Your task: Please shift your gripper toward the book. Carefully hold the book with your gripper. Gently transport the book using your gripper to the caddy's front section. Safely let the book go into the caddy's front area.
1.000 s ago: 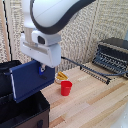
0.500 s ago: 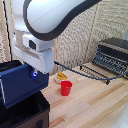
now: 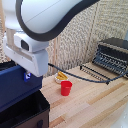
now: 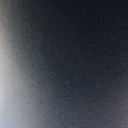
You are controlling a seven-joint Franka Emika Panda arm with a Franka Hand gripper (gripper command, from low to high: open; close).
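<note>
The navy-blue book (image 3: pixel 14 88) hangs flat-faced at the exterior view's left, just above the black caddy (image 3: pixel 29 113). My gripper (image 3: pixel 25 75) is at the book's upper edge, under its white block. Its blue-tipped fingers look shut on the book, though the book and the block mostly hide them. The book's lower edge reaches the caddy's rim; I cannot tell which section lies under it. The wrist view gives only a dark blur from very close.
A red cup (image 3: pixel 66 88) stands on the wooden table (image 3: pixel 95 107) right of the caddy. A small yellow item (image 3: pixel 61 76) lies behind the cup. A dark toaster oven (image 3: pixel 113 54) and a wire rack (image 3: pixel 95 73) sit at the exterior view's right.
My arm has carried the book toward the exterior view's left, still over the caddy.
</note>
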